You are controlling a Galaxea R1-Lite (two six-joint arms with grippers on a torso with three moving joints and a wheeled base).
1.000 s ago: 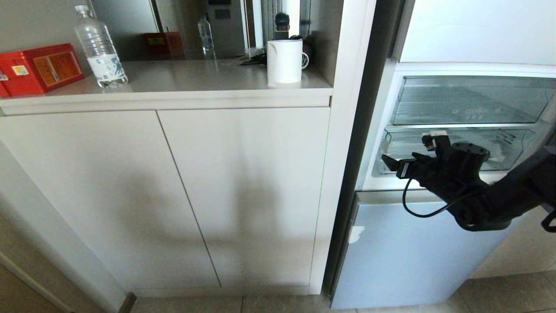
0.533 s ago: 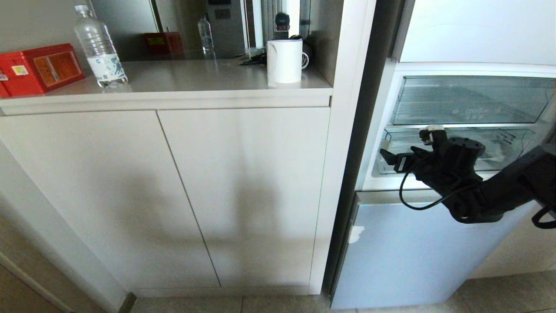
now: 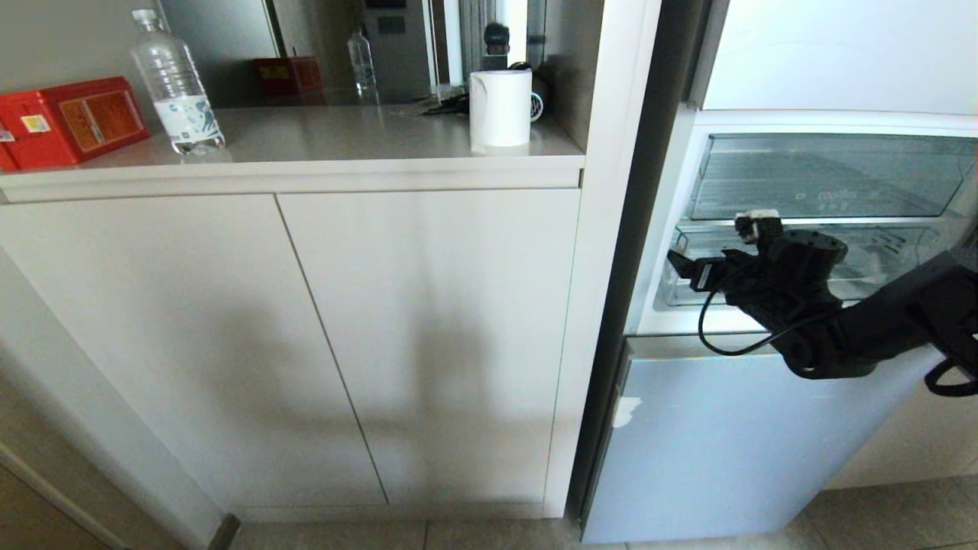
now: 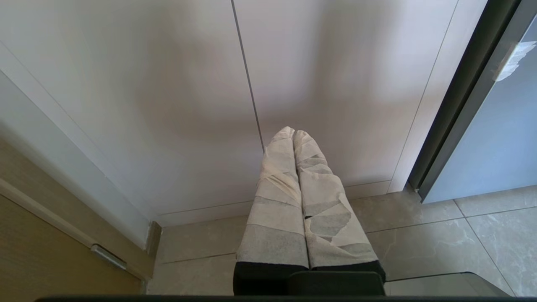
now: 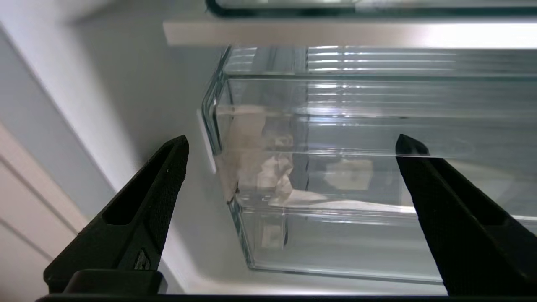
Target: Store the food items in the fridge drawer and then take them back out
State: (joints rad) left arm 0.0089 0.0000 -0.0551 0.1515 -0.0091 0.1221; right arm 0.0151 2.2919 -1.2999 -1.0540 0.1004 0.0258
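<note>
The fridge drawer (image 3: 871,263) sits at the right of my head view, a shallow clear tray under a clear bin (image 3: 833,176), above the pale blue fridge door panel (image 3: 726,443). My right gripper (image 3: 726,244) hangs just in front of the drawer's left end, fingers spread wide, nothing held. A white mug (image 3: 500,107), a water bottle (image 3: 174,84) and a red box (image 3: 69,118) stand on the counter (image 3: 328,141), upper left.

In the left wrist view, the left gripper (image 4: 293,133) points at the white cabinet doors (image 4: 168,105), its taped fingers (image 4: 277,201) pressed together.

In the right wrist view, the drawer (image 5: 377,167) fills the centre between my parted fingers (image 5: 151,209); I see no food items inside.
</note>
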